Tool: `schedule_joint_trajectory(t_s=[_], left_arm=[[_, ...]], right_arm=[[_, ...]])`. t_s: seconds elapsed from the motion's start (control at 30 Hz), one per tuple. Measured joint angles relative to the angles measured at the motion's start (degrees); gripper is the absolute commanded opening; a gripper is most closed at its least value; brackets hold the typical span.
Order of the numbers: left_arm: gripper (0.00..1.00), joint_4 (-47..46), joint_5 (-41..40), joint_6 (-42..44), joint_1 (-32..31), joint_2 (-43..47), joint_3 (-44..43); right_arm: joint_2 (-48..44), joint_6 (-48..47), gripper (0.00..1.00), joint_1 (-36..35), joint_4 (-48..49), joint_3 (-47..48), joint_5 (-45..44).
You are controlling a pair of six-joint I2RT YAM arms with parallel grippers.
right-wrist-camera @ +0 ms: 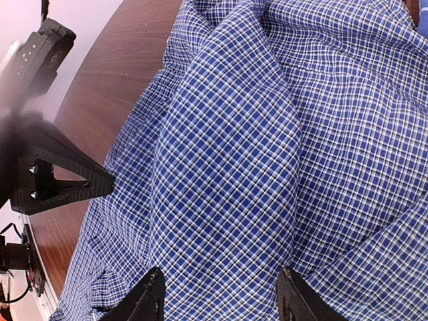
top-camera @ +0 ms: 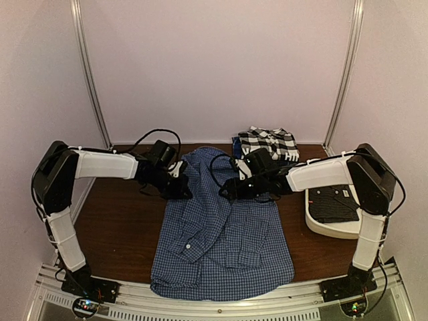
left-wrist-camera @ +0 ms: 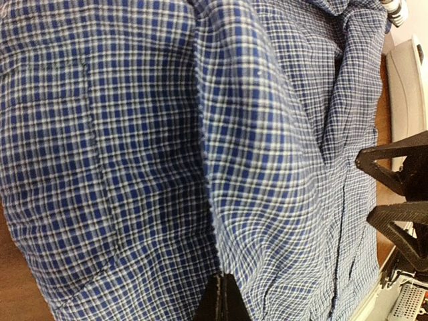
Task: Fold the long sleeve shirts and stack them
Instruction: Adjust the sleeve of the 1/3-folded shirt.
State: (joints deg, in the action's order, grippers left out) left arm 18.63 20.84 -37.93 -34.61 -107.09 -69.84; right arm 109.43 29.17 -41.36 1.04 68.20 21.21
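The blue-and-white fine-check shirt (top-camera: 224, 234) lies spread across the middle of the table, rumpled at its upper part. My left gripper (top-camera: 182, 189) is at the shirt's upper left edge, and in the left wrist view the left gripper (left-wrist-camera: 225, 294) is shut on a pinch of the check cloth (left-wrist-camera: 134, 134). My right gripper (top-camera: 229, 190) hovers over the shirt's upper middle. In the right wrist view the right gripper (right-wrist-camera: 221, 295) is open, a raised fold of the shirt (right-wrist-camera: 227, 154) between its fingers. A black-and-white large-check shirt (top-camera: 269, 142) lies at the back.
A white tub (top-camera: 334, 229) holding a dark folded shirt (top-camera: 332, 204) stands at the right, beside the right arm. Bare brown table (top-camera: 124, 227) lies left of the shirt. White walls close in on the back and both sides.
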Motion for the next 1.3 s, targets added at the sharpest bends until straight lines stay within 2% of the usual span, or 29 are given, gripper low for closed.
schedule_joint_trajectory(t_s=[0.47,0.6,0.7,0.77,1.0,1.3], left_arm=[[0.00,2.89,-6.27,-5.46,2.64,2.01,5.46],[0.17,2.89,-6.32,-5.49,2.80,2.08,5.44],[0.23,3.13,-6.14,-5.05,2.80,3.21,5.66],[0.30,4.07,-5.90,-4.63,2.80,5.35,6.12],[0.31,7.13,-5.03,-2.97,0.76,16.00,11.21],[0.32,10.14,-4.59,-3.82,-7.15,18.01,19.50]], right_arm=[[1.11,-0.28,0.59,0.00,-0.02,0.00,-0.04],[1.11,-0.33,0.59,0.00,-0.04,0.00,-0.07],[1.11,-0.42,0.59,0.00,-0.11,-0.02,-0.07],[1.11,-0.48,0.60,0.00,-0.13,-0.13,-0.13],[1.03,-0.96,0.61,0.00,-0.68,-1.18,-0.66],[-0.96,-1.99,0.61,-0.02,-1.90,-3.08,-1.11]])
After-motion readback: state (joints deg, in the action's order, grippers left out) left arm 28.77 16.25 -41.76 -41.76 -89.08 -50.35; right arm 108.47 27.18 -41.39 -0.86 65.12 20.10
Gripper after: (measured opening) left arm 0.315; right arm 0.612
